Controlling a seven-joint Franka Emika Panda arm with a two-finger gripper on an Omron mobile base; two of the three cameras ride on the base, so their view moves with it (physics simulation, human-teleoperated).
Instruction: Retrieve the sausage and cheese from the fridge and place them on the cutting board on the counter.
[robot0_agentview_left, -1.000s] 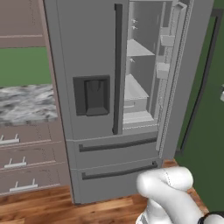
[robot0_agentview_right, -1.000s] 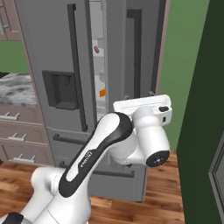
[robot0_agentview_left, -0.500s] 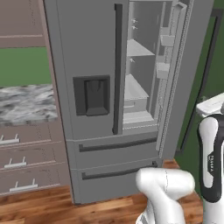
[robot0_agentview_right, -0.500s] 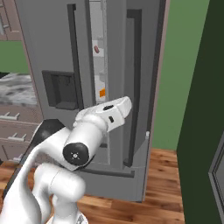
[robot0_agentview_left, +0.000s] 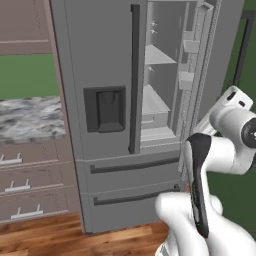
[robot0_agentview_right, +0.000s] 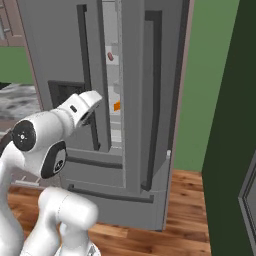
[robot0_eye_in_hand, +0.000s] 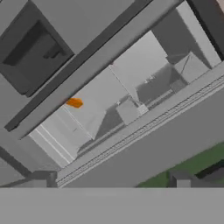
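While the arm has swung round in the last second to aim into the open fridge (robot0_agentview_right: 130, 75), the tool (robot0_eye_in_hand: 113, 180) shows two dark tips standing wide apart with nothing between them. Ahead, the cheese (robot0_eye_in_hand: 74, 103) sits on a white shelf, the sausage (robot0_agentview_right: 110, 56) higher up. Reach-in looks next; the surface (robot0_agentview_left: 30, 117) waits at left.

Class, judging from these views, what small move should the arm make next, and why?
Probably reach the gripper forward into the open fridge toward the cheese: the door stands open, the orange wedge lies on a shelf, and the gripper is outside the compartment holding nothing.
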